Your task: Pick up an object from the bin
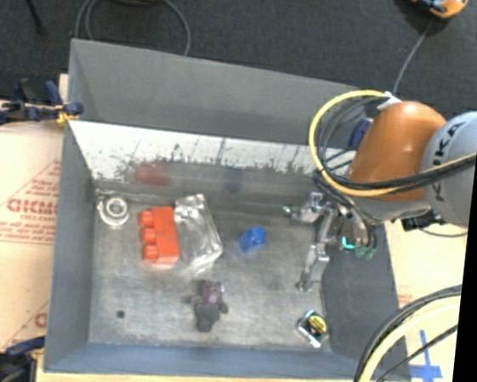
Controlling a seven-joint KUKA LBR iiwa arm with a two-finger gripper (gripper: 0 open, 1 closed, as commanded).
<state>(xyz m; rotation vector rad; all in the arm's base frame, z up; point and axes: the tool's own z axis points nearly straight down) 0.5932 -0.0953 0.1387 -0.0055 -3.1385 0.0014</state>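
Hanging inside the grey metal bin, the arm's gripper sits well to the right of the orange toy block, above bare bin floor, with the robot's orange cover bulking over it. From where I stand, it cannot be told whether the pincer is open or closed. Nearest to it are two things. A small blue piece lies between the orange block and the gripper, level with the block and apart from both. A small black-and-yellow thing lies far right of the block and lower, near the bin's corner. A crumpled clear plastic wrap touches the block's right side. A clear ring lies just left of the block, slightly higher. A dark little figure lies below and right of the block, on open floor.
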